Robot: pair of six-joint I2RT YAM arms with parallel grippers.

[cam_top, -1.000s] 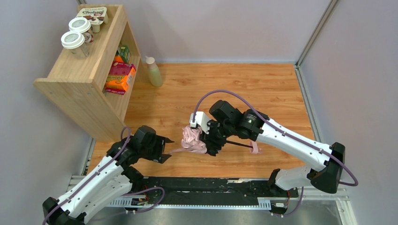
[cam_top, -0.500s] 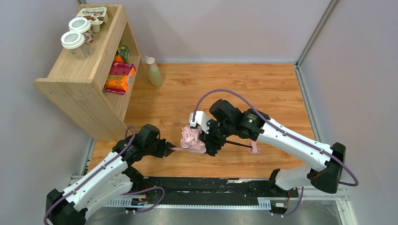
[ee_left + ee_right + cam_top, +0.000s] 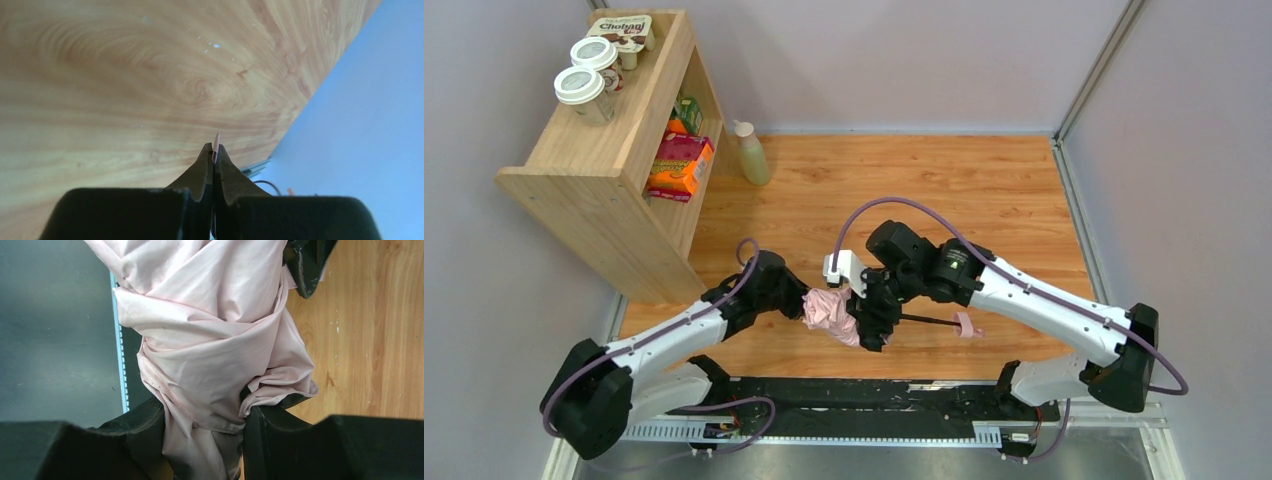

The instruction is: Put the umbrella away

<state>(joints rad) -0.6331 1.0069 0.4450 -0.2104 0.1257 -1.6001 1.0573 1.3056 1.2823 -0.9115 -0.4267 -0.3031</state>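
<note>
Wood table: R gripper clamps umbrella btwn fingers; L gripper shut on its edge.

Two slim robot arms, the left arm and the right arm, have glossy white shells over their long links and bulky matte black joints. A thin purple cable loops along each. The left gripper and right gripper are black with tapered fingers. A small white camera block is mounted at the right wrist.
</note>
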